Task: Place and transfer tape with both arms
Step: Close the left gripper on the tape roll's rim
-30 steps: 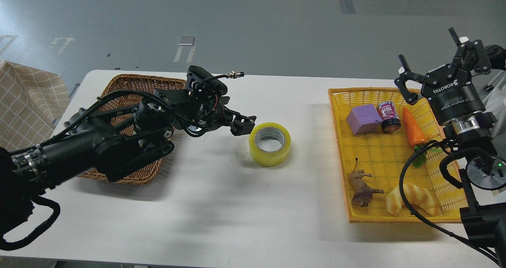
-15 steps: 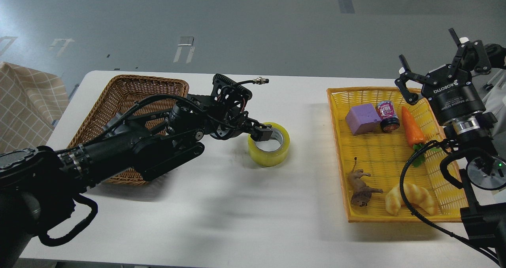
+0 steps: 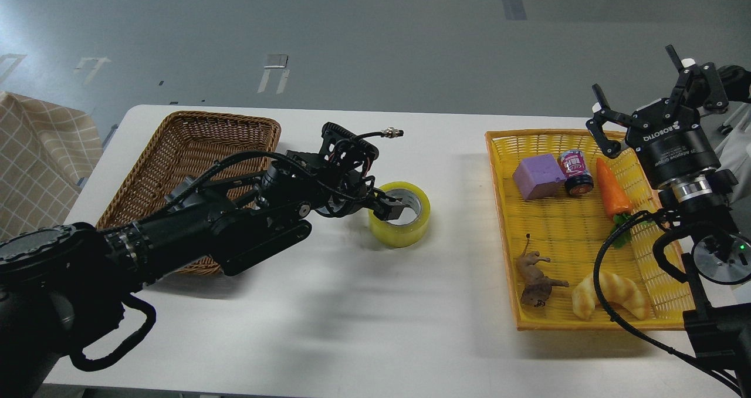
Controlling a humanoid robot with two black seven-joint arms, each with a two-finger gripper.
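The yellow tape roll [image 3: 406,233] lies flat on the white table [image 3: 352,316], near its middle. My left gripper [image 3: 385,206] reaches in from the left and sits at the roll's left wall. One finger [image 3: 396,208] is down inside the grey-white core and the other is on the outside, so the jaws straddle the wall and look open. My right gripper [image 3: 633,72] is open and empty, pointing up above the far right corner of the yellow tray [image 3: 503,222], far from the tape.
A brown wicker basket [image 3: 193,134] stands at the left, partly behind my left arm. The yellow tray holds a purple block [image 3: 537,176], a small jar [image 3: 576,172], a toy carrot [image 3: 611,191], a toy animal [image 3: 537,280] and a croissant toy [image 3: 610,295]. Checked cloth [image 3: 35,151] lies at far left.
My left gripper moved right from beside the tape onto it, then sank so one finger is inside the core. The tape and my right arm stayed put.
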